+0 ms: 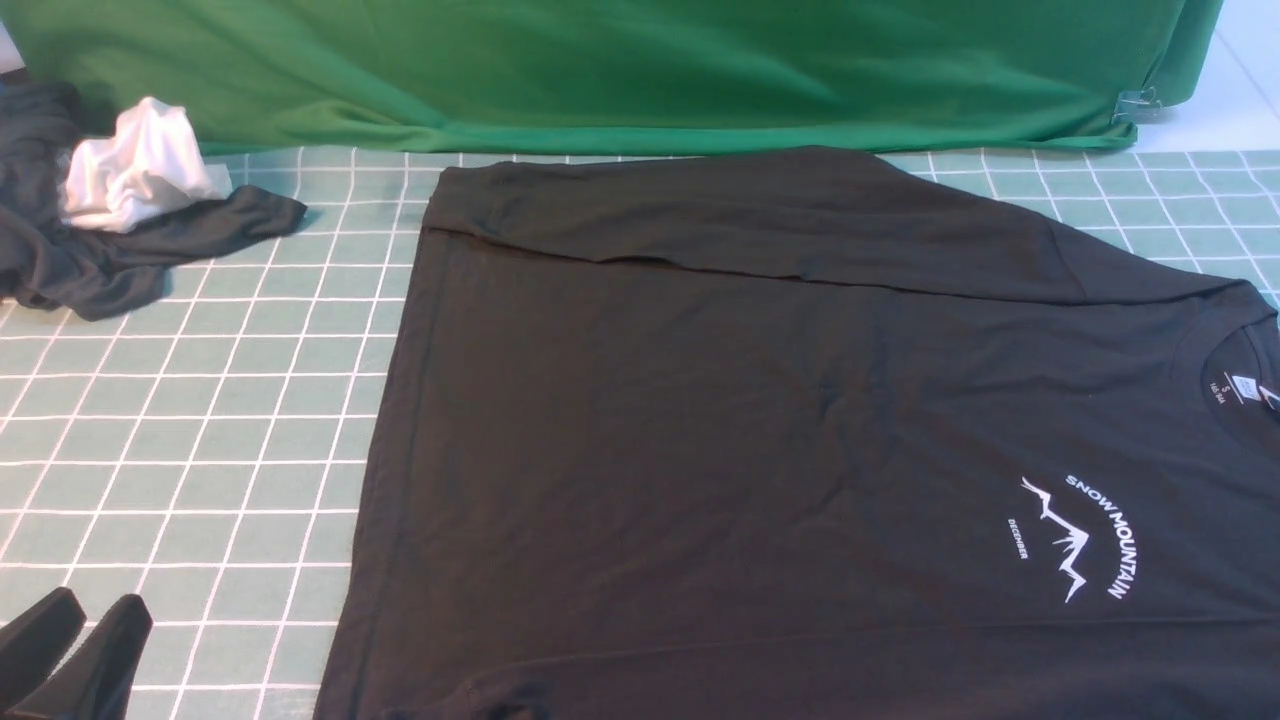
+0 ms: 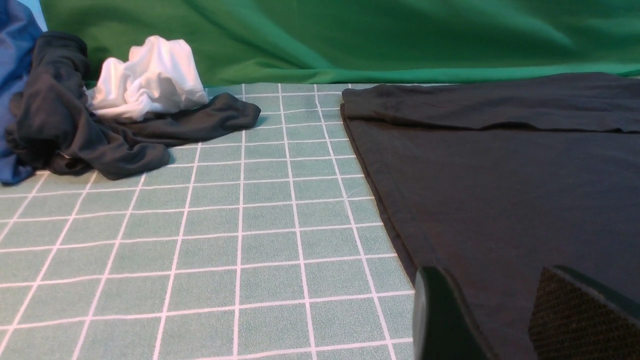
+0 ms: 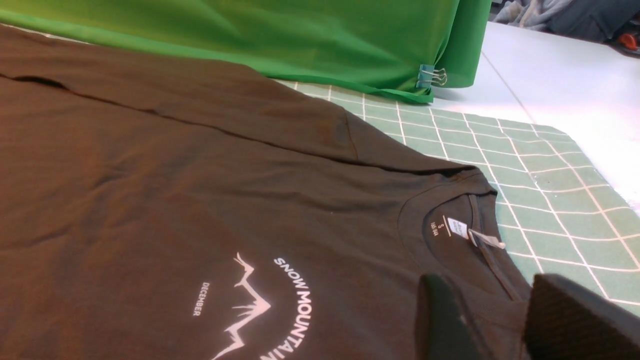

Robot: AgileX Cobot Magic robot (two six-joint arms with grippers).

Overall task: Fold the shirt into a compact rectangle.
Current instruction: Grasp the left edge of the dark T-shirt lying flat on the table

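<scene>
The black shirt (image 1: 760, 400) lies flat on the green grid mat (image 1: 200, 430), collar (image 1: 1235, 375) to the right and hem to the left. Its far side is folded over in a long strip (image 1: 760, 215). The white SNOW MOUNTAIN print (image 1: 1080, 535) faces up, and the white neck label (image 3: 457, 227) shows inside the collar. My left gripper (image 1: 98, 605) is open near the mat's front left corner; in the left wrist view it (image 2: 500, 295) hangs over the shirt's hem edge (image 2: 395, 220). My right gripper (image 3: 495, 300) is open just above the shoulder beside the collar, with nothing held.
A crumpled dark grey garment (image 1: 110, 260) with a small white cloth (image 1: 140, 165) on it sits at the back left, beside a blue cloth (image 2: 12, 75). A green backdrop (image 1: 600, 70) hangs behind, pinned by a binder clip (image 3: 431, 76). White tabletop (image 3: 550, 80) lies beyond the mat's right edge.
</scene>
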